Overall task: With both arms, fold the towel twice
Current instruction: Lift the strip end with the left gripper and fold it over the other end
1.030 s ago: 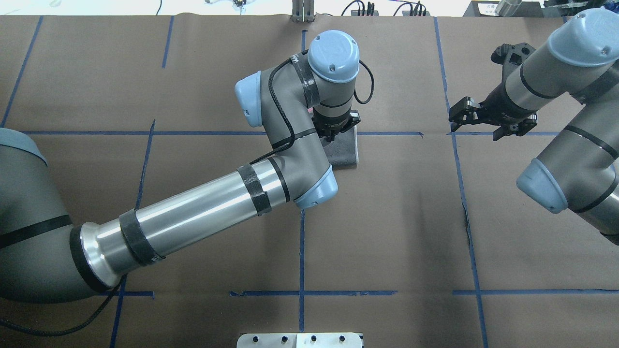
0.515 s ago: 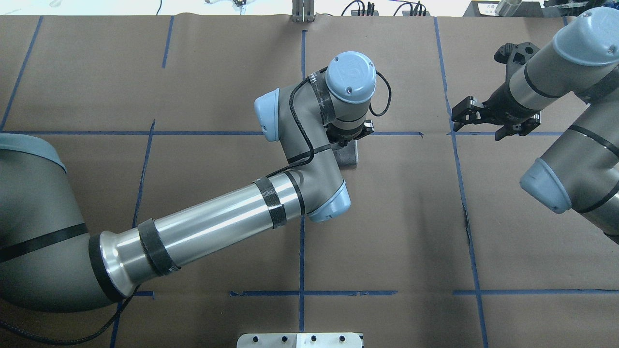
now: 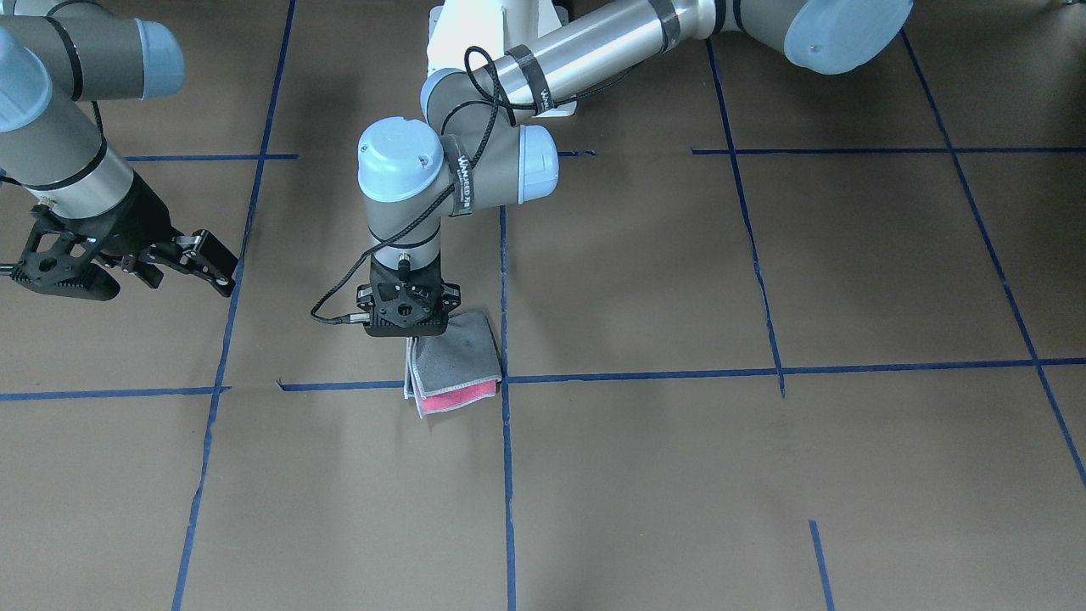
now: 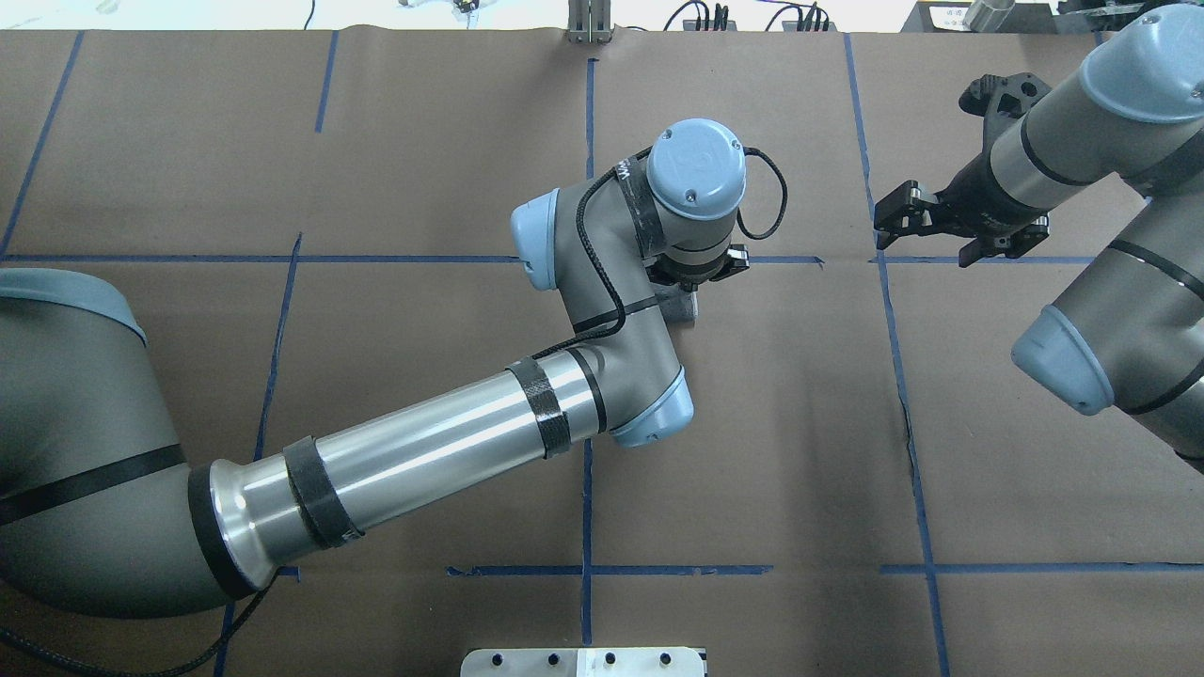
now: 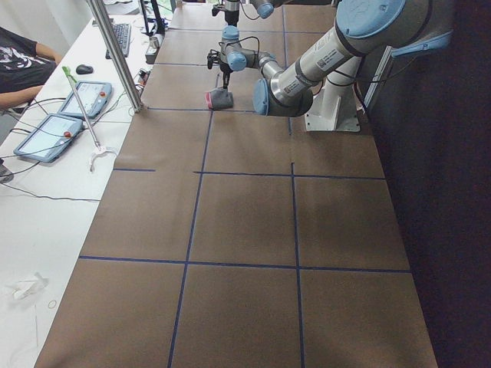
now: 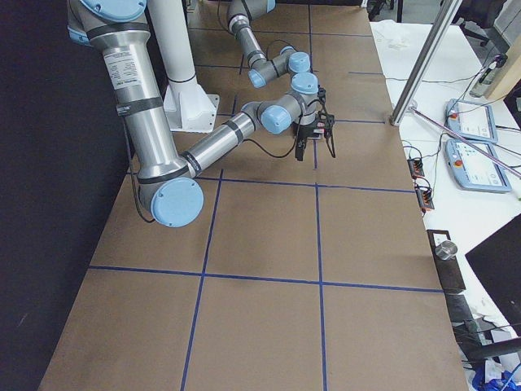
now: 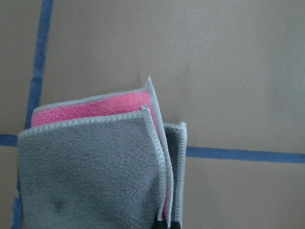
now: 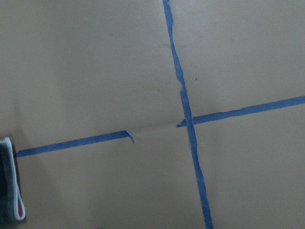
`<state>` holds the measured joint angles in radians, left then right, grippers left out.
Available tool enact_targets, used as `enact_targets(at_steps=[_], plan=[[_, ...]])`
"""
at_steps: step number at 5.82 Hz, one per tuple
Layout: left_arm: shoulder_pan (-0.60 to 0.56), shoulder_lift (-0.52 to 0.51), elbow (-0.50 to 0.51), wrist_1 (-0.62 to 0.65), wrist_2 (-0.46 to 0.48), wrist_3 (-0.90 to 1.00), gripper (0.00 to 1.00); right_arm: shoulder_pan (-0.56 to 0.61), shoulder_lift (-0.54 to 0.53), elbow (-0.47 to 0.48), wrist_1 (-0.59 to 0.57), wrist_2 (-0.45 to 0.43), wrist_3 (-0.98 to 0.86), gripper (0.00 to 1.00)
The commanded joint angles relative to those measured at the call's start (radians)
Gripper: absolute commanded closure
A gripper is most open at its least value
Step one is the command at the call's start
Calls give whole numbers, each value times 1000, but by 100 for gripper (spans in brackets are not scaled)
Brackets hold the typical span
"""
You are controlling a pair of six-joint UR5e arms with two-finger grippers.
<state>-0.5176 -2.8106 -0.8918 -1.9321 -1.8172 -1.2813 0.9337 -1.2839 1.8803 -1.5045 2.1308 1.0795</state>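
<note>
Item under inspection: the towel (image 3: 454,356), lying folded into a small stack on the paper-covered table (image 3: 764,475). It sits across a horizontal blue tape line (image 3: 645,373), just to the 9 o'clock side of the crossing vertical line in the front-facing view. The grey face is uppermost. A pink-red strip with pale stitching shows along the 6 o'clock edge, and the stacked stitched edges line up on the 9 o'clock side. The left gripper (image 3: 409,333) points straight down at the towel's 11 o'clock corner. Its jaws are drawn together on the edge layers, and in the left wrist view those layers run into a dark tip at the bottom of the frame. The right gripper (image 3: 127,276) stands well apart at 9 o'clock of the towel in the same view. It hangs above the table with fingers spread wide and nothing between them. Its wrist camera shows only a sliver of towel at 8 o'clock.
</note>
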Motion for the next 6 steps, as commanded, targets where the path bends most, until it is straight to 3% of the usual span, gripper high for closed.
enact_targets(at_steps=[1,2,3,4,6], plan=[[8,5,-4,-5,-2,66,100,-1,2,0,0,-5,0,0],[8,8,-9,-5,-4,69,87,-3,2,0,-2,-8,0,0],[-1,10,-10,-4,-8,69,21,-3,2,-3,-2,-9,0,0],[-22,29,-30,-1,-11,69,0,-4,2,-6,-2,-11,0,0],[-100,206,-273,22,-155,69,0,-6,5,-4,-2,-11,0,0]])
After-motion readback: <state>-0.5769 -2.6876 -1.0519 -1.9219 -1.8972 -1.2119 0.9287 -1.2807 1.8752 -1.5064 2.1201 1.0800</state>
